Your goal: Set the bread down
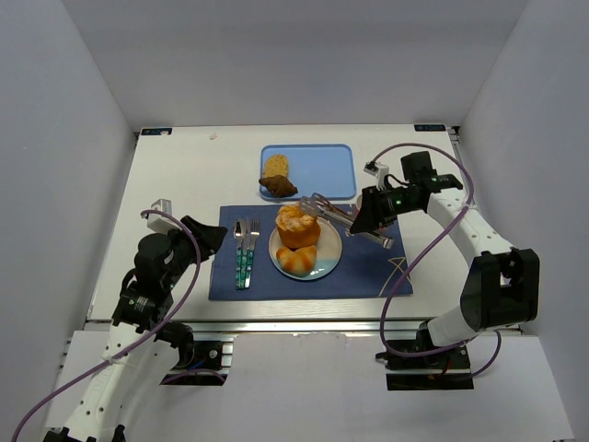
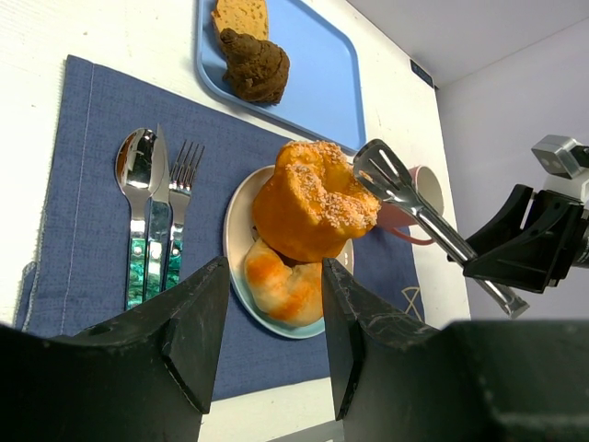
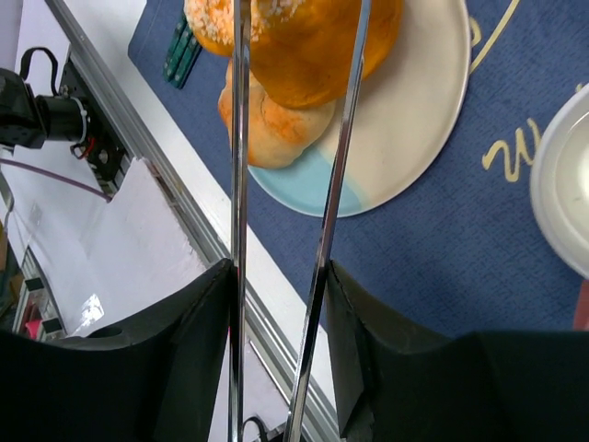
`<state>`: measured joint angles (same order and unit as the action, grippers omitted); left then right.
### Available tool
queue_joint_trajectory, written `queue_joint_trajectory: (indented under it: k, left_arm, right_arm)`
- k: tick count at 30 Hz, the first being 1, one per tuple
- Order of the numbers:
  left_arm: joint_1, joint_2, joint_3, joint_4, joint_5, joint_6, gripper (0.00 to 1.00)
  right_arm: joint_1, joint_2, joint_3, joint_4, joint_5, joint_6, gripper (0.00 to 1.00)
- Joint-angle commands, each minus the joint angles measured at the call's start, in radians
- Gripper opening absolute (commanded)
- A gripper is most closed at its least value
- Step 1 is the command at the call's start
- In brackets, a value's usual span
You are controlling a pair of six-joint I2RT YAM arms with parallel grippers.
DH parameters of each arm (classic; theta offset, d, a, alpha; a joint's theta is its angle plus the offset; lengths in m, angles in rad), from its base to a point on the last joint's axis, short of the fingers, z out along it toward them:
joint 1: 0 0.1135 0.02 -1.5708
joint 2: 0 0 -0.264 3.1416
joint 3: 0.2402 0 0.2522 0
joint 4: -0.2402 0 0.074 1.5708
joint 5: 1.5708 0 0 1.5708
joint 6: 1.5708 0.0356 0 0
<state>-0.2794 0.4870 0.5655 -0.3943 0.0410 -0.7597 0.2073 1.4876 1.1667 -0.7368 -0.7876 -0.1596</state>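
I judged the placing nearly done; the sugar-dusted orange bread (image 2: pixel 308 203) sat on the round pale plate (image 3: pixel 433 120), beside a golden bun (image 2: pixel 281 281); my right gripper (image 3: pixel 276 313), half closed, held thin steel tongs (image 2: pixel 414 207) beside it; only withdrawing remained.

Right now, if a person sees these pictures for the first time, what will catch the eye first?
The big orange sugared bun stands out: it sits beside a pale roll on the plate, in the middle of the blue placemat. Metal tongs, held by the right gripper, reach to it from the right. Behind, a blue tray carries two darker pieces of bread.
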Motion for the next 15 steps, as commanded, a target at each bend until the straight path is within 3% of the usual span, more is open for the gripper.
queue_joint_trajectory:
  k: [1,7,15]
  left_arm:
    - [0.002,-0.008,0.007,-0.011,-0.009,0.002,0.55]
    - [0.003,-0.008,0.008,-0.011,-0.009,0.002,0.55]
    - [0.002,-0.002,0.011,0.002,-0.007,0.002,0.55]
  right_arm:
    - [-0.019,-0.044,0.048,0.062,-0.024,0.022,0.48]
    - [-0.061,-0.075,0.089,0.119,-0.013,0.045,0.43]
    - [-0.091,-0.072,0.128,0.138,-0.019,0.064,0.26]
